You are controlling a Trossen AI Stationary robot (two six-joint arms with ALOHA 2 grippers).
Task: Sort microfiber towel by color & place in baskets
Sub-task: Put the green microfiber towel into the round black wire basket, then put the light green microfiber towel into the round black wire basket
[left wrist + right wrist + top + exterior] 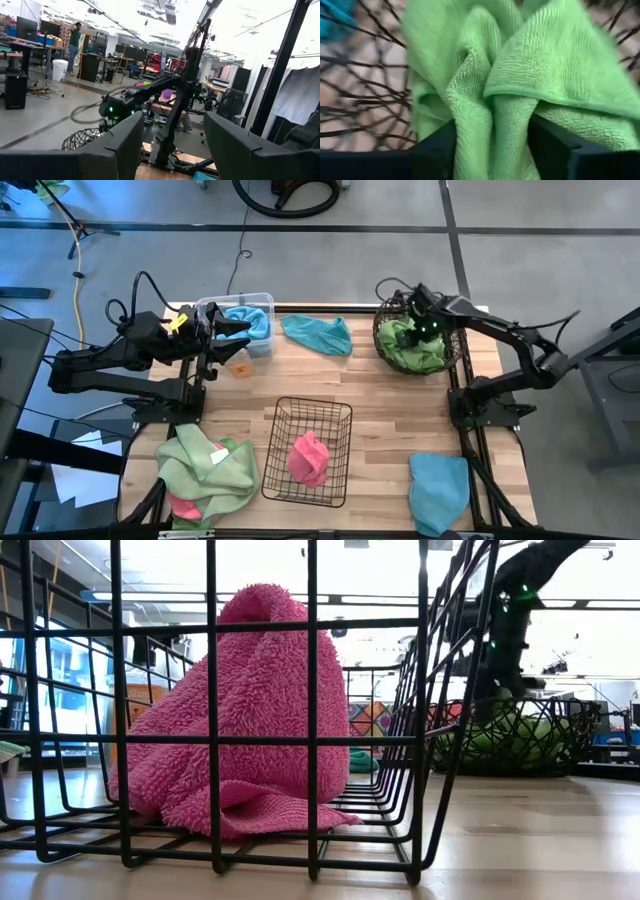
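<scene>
Bench is a pale wood-plank tabletop [390,405] on a grey concrete floor, open workshop behind; three baskets: black rectangular wire basket [340,420] mid-bench with a pink cloth [308,458], clear plastic bin [262,302] at the far left edge with blue, dark round woven wire basket [383,330] at the far right corner; the right gripper [492,145] is down in it, fingers parted with lime green microfiber towel [530,65] bunched between; can't tell if it's actually pinched. The left gripper [172,145] hangs open and empty by the bin. Towels look light, floppy, grippy; I'd pinch a raised fold. Loose ones: blue at the far edge and near right corner, a green/pink heap at the near left corner.
</scene>
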